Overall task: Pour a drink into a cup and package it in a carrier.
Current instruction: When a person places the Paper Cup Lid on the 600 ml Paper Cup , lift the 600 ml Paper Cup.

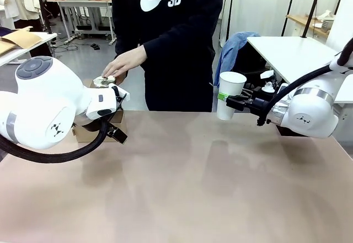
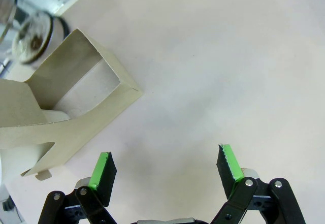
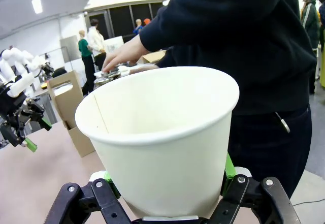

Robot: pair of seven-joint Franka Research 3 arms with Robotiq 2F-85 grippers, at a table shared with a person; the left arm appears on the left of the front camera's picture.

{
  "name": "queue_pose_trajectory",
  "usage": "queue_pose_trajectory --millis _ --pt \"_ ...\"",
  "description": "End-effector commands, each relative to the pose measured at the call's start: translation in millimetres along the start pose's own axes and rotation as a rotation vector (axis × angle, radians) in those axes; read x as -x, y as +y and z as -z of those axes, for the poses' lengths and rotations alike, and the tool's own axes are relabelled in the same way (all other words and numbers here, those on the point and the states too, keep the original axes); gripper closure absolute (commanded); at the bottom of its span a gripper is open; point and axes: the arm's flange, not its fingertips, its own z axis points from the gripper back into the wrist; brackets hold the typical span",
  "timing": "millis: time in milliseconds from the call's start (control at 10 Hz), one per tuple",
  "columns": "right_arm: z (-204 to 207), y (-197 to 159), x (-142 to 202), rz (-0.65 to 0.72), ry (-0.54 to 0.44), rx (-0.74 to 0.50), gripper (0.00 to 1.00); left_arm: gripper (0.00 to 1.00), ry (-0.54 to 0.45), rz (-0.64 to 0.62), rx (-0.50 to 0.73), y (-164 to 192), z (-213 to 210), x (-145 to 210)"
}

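Cup [image 1: 231,84] stands upright, clamped by horizontally extended right end effector [image 1: 228,100].

Robotics laboratory, open-plan hall. Marked by: beige worktable [image 1: 193,199] flanked by white robot arm [image 1: 38,111] at left edge and second white arm [image 1: 309,111] at right edge; metal-legged workbenches [image 1: 83,3] bearing equipment, upper left of front view; cables [image 1: 94,46] loose on grey floor [image 1: 83,62]; white bench [image 1: 287,53], upper right; ceiling strip lights [image 3: 35,4] and standing people [image 3: 89,49], upper left of right wrist view.
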Motion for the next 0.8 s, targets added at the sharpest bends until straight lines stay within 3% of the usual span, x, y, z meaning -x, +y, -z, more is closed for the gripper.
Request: queue_pose_trajectory --millis 0,700 --pt "2.8 3.2 -2.9 -0.002 -0.019 0.011 0.16 0.00 -0.001 -0.002 0.002 0.7 -0.4 0.3" --pt "2.8 3.2 -2.9 -0.002 -0.019 0.011 0.16 0.00 -0.001 -0.002 0.002 0.7 -0.4 0.3"
